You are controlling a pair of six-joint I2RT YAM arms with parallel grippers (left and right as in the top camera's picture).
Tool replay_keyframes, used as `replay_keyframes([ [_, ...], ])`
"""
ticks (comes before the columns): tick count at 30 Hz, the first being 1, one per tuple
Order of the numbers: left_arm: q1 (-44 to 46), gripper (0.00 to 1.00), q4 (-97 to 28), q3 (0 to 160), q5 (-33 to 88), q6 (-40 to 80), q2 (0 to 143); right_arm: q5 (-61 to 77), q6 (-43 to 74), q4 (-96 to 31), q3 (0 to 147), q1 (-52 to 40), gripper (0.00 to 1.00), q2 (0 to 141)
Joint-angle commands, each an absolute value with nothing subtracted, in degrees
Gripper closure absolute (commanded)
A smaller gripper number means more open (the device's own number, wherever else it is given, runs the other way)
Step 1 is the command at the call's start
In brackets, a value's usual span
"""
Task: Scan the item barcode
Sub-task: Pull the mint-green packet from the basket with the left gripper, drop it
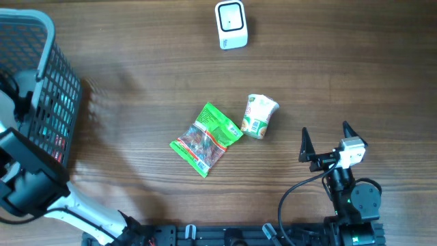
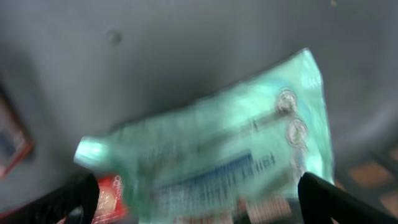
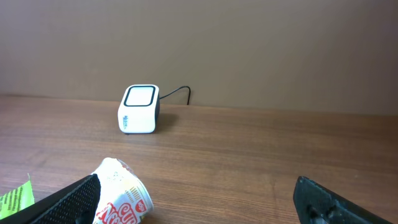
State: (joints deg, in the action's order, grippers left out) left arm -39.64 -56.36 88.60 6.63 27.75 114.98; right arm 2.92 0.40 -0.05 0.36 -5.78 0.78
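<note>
right claw [image 1: 325,127] gaping near noodle cup [image 1: 259,116] | open tabletop [image 1: 355,61] running to barcode scanner [image 1: 231,24] | left claw [image 2: 199,193] gaping over mint pouch [image 2: 224,155] inside basket [image 1: 41,82]

Blurred past reading in the left wrist view: pale green pouch [image 2: 217,149]. Cut by the left edge overhead: grey basket [image 1: 49,31]. Cropped at the near edge: noodle cup [image 3: 124,202].

Brown wood-grain table [image 1: 136,41], matte finish, backed along far edge by plain tan wall [image 3: 249,43], noted under soft, even light.
</note>
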Motion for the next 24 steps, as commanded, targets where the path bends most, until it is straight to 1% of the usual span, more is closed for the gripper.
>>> replay_keyframes([
  [1, -39.5, 0.00, -51.1, 83.5, 9.0, 27.5, 117.6, 2.6, 1.1, 0.1, 0.3, -5.7, 0.00, 0.4],
  [2, -39.5, 0.18, -49.5, 82.0, 11.0, 27.4, 117.6, 2.6, 1.1, 0.1, 0.3, -5.7, 0.00, 0.4],
  [3, -39.5, 0.64, -49.4, 81.9, 11.8, 27.4, 117.6, 2.6, 1.1, 0.1, 0.3, -5.7, 0.00, 0.4],
  [4, -39.6, 0.90, -49.5, 82.2, 11.9, 27.4, 117.2, 2.6, 1.1, 0.1, 0.3, -5.7, 0.00, 0.4],
  [5, -40.0, 0.96, -50.0, 83.0, 12.1, 27.4, 116.7, 2.6, 1.1, 0.1, 0.3, -5.7, 0.01, 0.4],
  [9, -43.8, 0.93, -58.6, 93.5, 12.2, 27.4, 110.9, 2.6, 1.1, 0.1, 0.3, -5.7, 0.00, 0.4],
  [11, -46.1, 0.89, -64.9, 100.5, 12.2, 27.4, 105.5, 2.6, 1.1, 0.1, 0.3, -5.7, 0.00, 0.4],
  [12, -46.7, 0.89, -67.1, 102.6, 12.2, 27.4, 102.9, 2.6, 1.1, 0.1, 0.3, -5.7, 0.00, 0.4],
  [14, -47.0, 0.89, -69.4, 104.1, 14.1, 27.4, 96.9, 2.6, 1.1, 0.1, 0.3, -5.7, 0.00, 0.4],
  [17, -46.3, 0.89, -72.0, 104.1, 21.2, 27.4, 85.7, 2.6, 1.1, 0.1, 0.3, -5.7, 0.00, 0.4],
  [18, -44.8, 0.90, -74.4, 104.1, 22.5, 27.2, 81.2, 2.6, 1.1, 0.1, 0.3, -5.7, 0.00, 0.4],
  [21, -38.4, 0.90, -79.8, 104.1, 22.5, 22.7, 75.2, 2.6, 1.1, 0.1, 0.3, -5.7, 0.00, 0.4],
  [22, -35.2, 0.89, -82.3, 104.1, 22.5, 22.7, 74.0, 2.6, 1.1, 0.1, 0.3, -5.7, 0.00, 0.4],
  [23, -29.0, 0.89, -85.7, 104.1, 22.5, 21.8, 73.2, 2.6, 1.1, 0.1, 0.3, -5.7, 0.00, 0.4],
  [24, -26.1, 0.86, -86.7, 104.1, 22.2, 20.6, 73.2, 2.6, 1.1, 0.1, 0.3, -5.7, 0.00, 0.4],
])
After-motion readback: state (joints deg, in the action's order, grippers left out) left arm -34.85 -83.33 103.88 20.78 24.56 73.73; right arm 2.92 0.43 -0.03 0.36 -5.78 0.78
